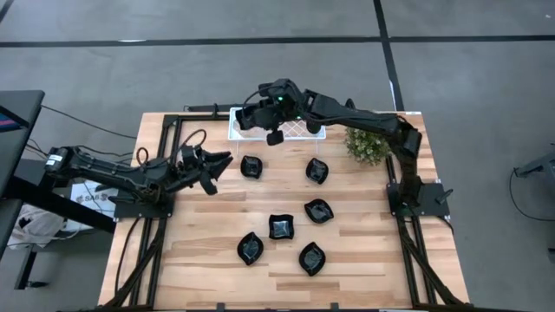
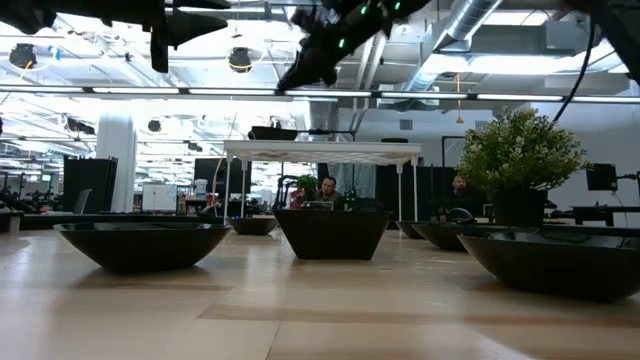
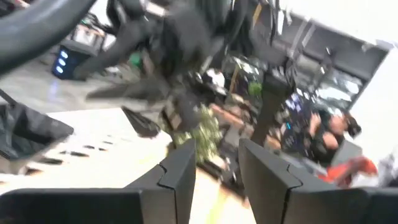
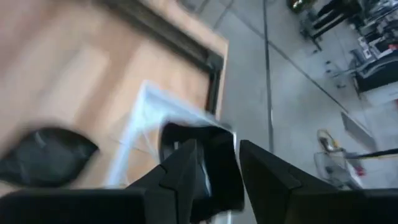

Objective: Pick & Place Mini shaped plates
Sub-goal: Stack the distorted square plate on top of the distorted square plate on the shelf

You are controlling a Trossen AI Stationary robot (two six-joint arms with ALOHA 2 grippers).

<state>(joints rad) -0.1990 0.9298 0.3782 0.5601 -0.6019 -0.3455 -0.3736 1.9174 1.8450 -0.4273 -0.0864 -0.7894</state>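
Several glossy black mini shaped plates lie on the wooden table, among them a plate (image 1: 251, 167) and a plate (image 1: 317, 171) near the tray, with more toward the near edge (image 1: 281, 227). A white lattice tray (image 1: 308, 130) stands at the far middle. My right gripper (image 1: 257, 115) (image 4: 217, 149) hovers open above the tray's left end. A square black plate (image 4: 180, 134) rests in the tray just beyond its fingers. A leaf-shaped plate (image 4: 43, 155) lies on the table beside the tray. My left gripper (image 1: 221, 166) (image 3: 216, 146) waits open at the table's left, pointing right, with nothing between its fingers.
A small potted plant (image 1: 367, 146) stands at the far right, next to the tray. Black frame rails run along the table's left and right sides (image 1: 165, 147). Bare wood lies between the left gripper and the near plates.
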